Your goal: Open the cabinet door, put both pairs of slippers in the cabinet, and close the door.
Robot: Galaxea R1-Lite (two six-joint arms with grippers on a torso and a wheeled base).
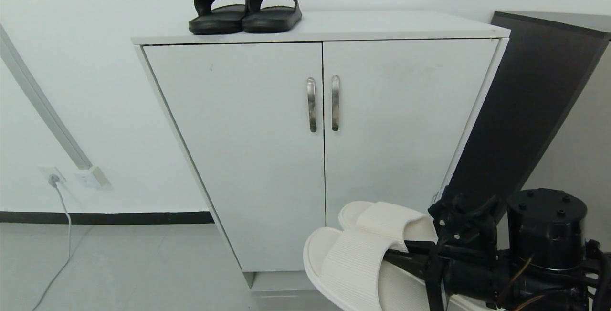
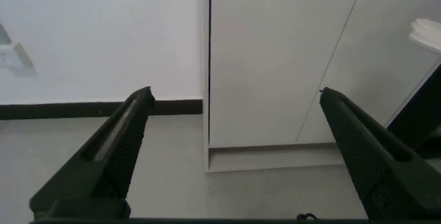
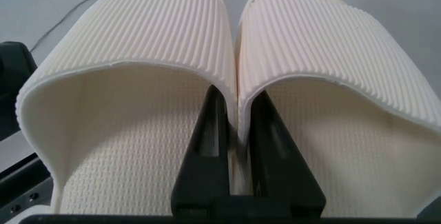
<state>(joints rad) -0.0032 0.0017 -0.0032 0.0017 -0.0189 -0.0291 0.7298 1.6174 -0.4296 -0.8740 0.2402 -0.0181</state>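
Note:
A white two-door cabinet (image 1: 267, 158) stands against the wall with both doors closed and two metal handles (image 1: 311, 104) at the middle seam. A pair of black slippers (image 1: 246, 7) rests on its top, toward the left. My right gripper (image 1: 405, 256) is low in front of the right door, shut on a pair of white slippers (image 1: 363, 253). In the right wrist view its fingers (image 3: 210, 141) pinch the inner strap edges of the white slippers (image 3: 138, 114) together. My left gripper (image 2: 234, 100) is open with nothing between its fingers, low before the cabinet's (image 2: 275, 58) left bottom corner.
A dark cabinet (image 1: 534, 110) stands right beside the white one. A wall socket with a plugged cable (image 1: 52, 179) is at the lower left, and a slanted conduit (image 1: 38, 101) runs down the wall. Grey floor (image 1: 119, 268) lies in front.

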